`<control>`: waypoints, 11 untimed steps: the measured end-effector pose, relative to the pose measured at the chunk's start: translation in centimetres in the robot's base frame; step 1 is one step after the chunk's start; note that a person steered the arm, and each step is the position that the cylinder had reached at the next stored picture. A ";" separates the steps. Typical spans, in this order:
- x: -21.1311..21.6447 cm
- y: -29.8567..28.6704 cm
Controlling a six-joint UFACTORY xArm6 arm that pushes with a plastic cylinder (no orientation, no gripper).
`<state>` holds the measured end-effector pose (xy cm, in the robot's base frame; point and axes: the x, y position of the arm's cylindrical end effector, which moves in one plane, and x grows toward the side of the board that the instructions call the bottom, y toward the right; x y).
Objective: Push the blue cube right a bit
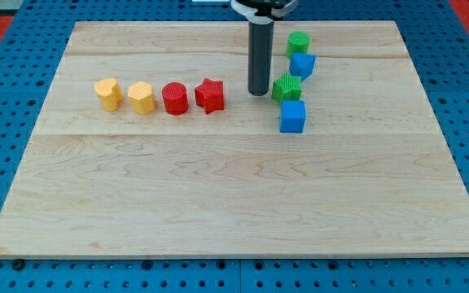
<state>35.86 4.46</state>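
The blue cube sits right of the board's middle, in the upper half. My tip is on the board up and to the left of the cube, with a gap between them. A green star-shaped block stands just right of my tip, touching the cube's top edge. Another blue block and a green cylinder stand above it in a column.
To the left is a row: a red star, a red cylinder, a yellow hexagonal block and a yellow block. The wooden board lies on a blue pegboard surface.
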 end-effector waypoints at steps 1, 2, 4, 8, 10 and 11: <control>0.0 2.2; 0.3 2.2; 1.3 -1.7; 6.0 -0.2; 6.0 2.1; 6.0 3.4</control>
